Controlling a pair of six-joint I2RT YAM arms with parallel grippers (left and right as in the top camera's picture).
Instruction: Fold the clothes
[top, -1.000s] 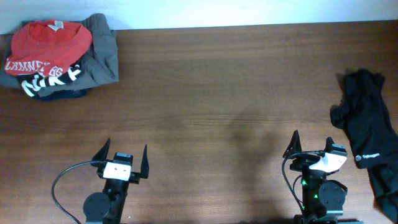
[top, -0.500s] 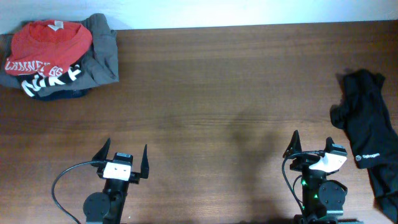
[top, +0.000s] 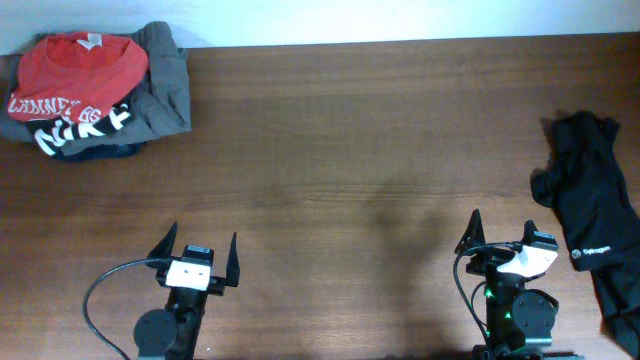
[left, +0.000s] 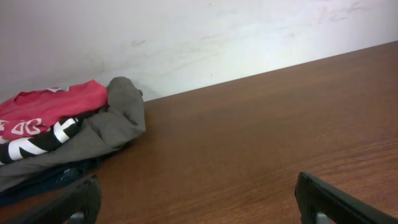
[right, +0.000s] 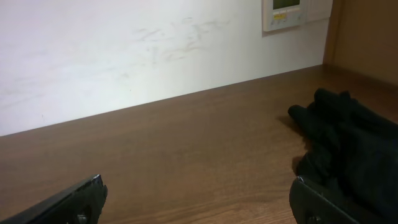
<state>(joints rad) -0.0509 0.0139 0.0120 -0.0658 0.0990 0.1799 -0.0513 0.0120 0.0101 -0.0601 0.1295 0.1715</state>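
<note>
The black garment lay crumpled at the right edge of the counter, near the right claw, which like the left claw gaped wide and empty; soft, light and limp, it probably wanted pinching at a hem corner.

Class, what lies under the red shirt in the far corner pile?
A grey garment and dark fabric with white lettering show beneath the red shirt; anything deeper is covered.

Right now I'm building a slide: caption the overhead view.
Open, empty left hand and right hand; black garment crumpled far right, clothes pile top left.
</note>
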